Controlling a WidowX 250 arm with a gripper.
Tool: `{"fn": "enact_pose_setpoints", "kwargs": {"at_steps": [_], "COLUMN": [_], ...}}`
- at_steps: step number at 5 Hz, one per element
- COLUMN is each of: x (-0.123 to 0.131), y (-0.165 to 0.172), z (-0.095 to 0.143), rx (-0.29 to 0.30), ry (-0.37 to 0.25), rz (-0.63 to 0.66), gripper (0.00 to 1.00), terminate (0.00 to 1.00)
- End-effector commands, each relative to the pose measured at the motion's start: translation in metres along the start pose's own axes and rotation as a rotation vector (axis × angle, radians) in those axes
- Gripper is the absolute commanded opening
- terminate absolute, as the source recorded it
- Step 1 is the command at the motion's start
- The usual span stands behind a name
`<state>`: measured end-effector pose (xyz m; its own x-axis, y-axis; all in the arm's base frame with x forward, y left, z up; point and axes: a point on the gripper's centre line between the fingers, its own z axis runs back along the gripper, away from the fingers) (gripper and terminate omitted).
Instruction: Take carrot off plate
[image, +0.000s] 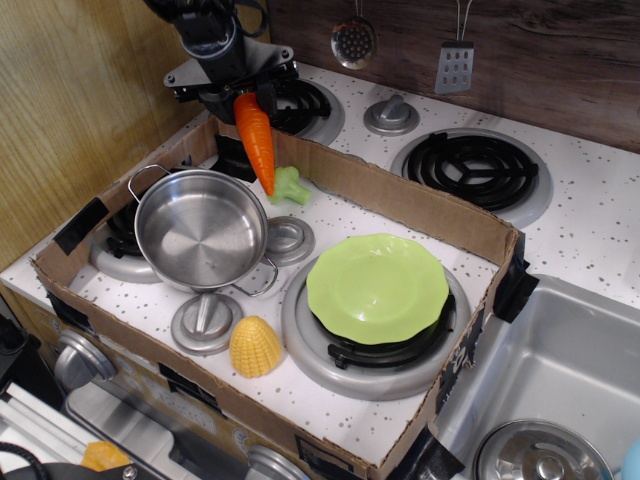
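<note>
Carrot (256, 142) hangs in the air at far left, pinched at its upper end by the claw (240, 97). Its tapered tip points down and slightly right, ending just above the far rim of the pot (201, 230) and just left of the broccoli piece (289, 186). Stem cap not visible; it is hidden inside the claw. Claw fingers are closed against the thick end of the carrot, no gap visible.

Plate (378, 287), lime green with a wavy rim, sits on the near-right burner (372, 345) with nothing on it. Carrot is well apart from the plate, up and to the left of it.

Pot is steel, upright, on the near-left burner, with loop handles at the far-left and near-right sides. Corn (255, 345) stands on the speckled counter (330, 395) near the front, between the pot and the plate's burner.

Cardboard wall (430, 216) surrounds pot, broccoli, corn and plate. Outside it, far right: a black coil burner (473, 168). A spatula (455, 65) and a ladle (353, 40) hang on the dark wood back wall. A sink (560, 380) lies at near right.
</note>
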<state>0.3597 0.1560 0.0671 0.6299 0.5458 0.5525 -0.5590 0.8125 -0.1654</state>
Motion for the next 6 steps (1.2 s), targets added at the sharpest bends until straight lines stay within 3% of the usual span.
{"fn": "enact_pose_setpoints", "kwargs": {"at_steps": [1, 3, 4, 6], "x": [0.026, 0.021, 0.021, 0.022], "y": [0.007, 0.021, 0.024, 0.024], "z": [0.028, 0.034, 0.035, 0.04], "rx": [0.019, 0.046, 0.031, 0.018], "ry": [-0.223, -0.241, -0.248, -0.261], "rz": [-0.048, -0.086, -0.084, -0.09], "gripper": [0.0, 0.0, 1.0, 1.0], "terminate": [0.0, 0.0, 0.0, 0.0]}}
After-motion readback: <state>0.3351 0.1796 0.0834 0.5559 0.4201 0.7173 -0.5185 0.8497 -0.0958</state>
